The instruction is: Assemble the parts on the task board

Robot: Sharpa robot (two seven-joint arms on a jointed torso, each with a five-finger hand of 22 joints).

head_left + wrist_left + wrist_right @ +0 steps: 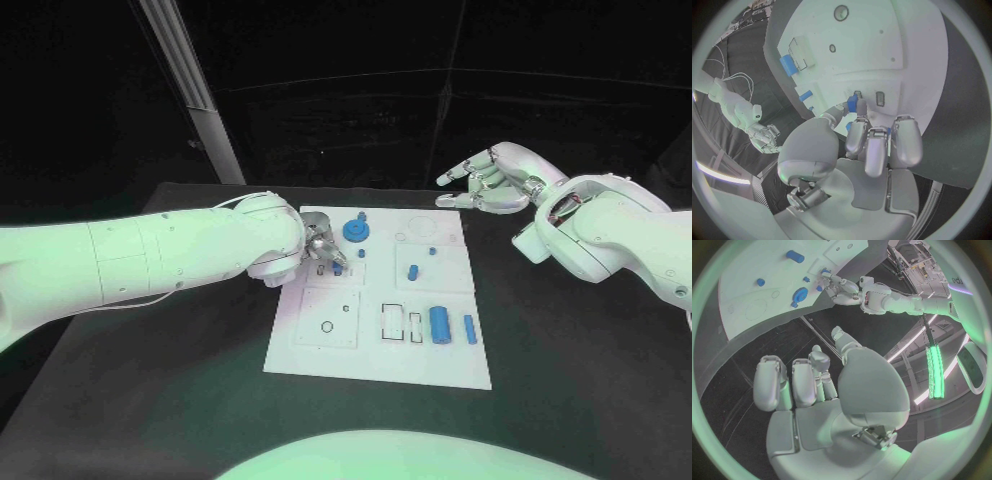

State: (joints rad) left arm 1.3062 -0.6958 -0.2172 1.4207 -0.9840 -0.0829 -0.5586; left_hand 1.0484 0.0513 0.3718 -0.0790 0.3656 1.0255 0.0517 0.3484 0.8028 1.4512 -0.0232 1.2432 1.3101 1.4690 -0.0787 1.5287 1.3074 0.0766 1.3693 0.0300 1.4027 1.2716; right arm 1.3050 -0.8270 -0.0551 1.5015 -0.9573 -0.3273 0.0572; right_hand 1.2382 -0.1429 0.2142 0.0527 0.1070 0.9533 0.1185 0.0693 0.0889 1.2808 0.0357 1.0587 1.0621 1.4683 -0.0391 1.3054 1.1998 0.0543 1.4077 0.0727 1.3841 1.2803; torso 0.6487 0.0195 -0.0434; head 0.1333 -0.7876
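Left hand (pixel 320 250) pinches small blue part (pixel 852 104) over white task board (pixel 378 345); right hand (pixel 490 180) empty, fingers spread

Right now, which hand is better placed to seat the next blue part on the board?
Left. The left hand is already over the task board, pinching a small blue part. The right hand hovers beyond the board's far edge, holding nothing.

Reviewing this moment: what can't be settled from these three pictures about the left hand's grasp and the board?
- Head view: the left hand covers the task board beneath it, so any socket there is hidden.
- Left wrist view: a small blue part sits at the fingertips; whether it is seated in the board is too small to tell.
- Right wrist view: the right hand hides the table below it.
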